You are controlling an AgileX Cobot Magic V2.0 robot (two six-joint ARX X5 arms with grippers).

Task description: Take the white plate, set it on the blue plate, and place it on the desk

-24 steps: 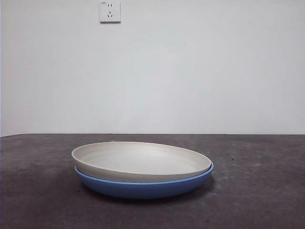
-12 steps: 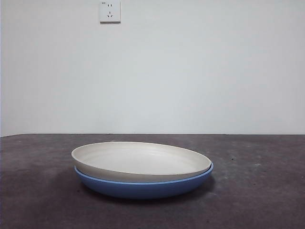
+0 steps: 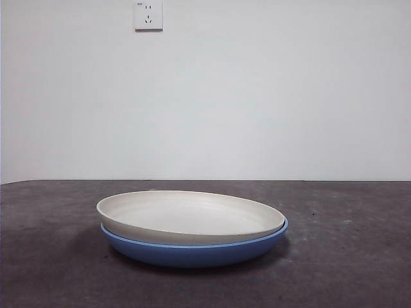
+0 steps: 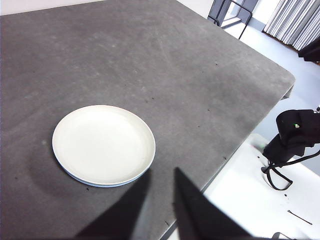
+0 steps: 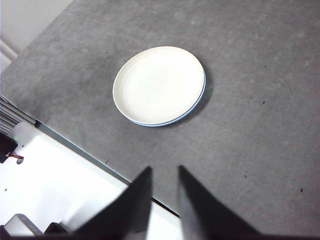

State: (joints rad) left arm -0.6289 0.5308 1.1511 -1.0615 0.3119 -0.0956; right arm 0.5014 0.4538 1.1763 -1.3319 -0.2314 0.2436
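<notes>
Resting nested on the blue plate point(image 3: 192, 251), the white plate point(image 3: 190, 217) sits mid-bench point(image 3: 347, 256); stacking looks done. Left pincer point(image 4: 161, 187) and right pincer point(image 5: 164, 187) hang clear, slightly spread, empty. Nothing remains.

High on the pale wall point(image 3: 257, 96) behind sits a white wall socket point(image 3: 148, 15), near the left of the front view. The wall itself is plain and bare below it. Off past one far corner, a dark metal frame point(image 4: 227, 12) stands on the light floor, and grey pleated curtains point(image 4: 295, 22) hang beyond it. Down at the near edge there is a white platform point(image 4: 250, 200) with a thin black cable point(image 4: 274, 176) looping across it. The same sort of white platform point(image 5: 60, 185) shows on the other side, with a slatted grey strip point(image 5: 15, 117) running just beside it.
</notes>
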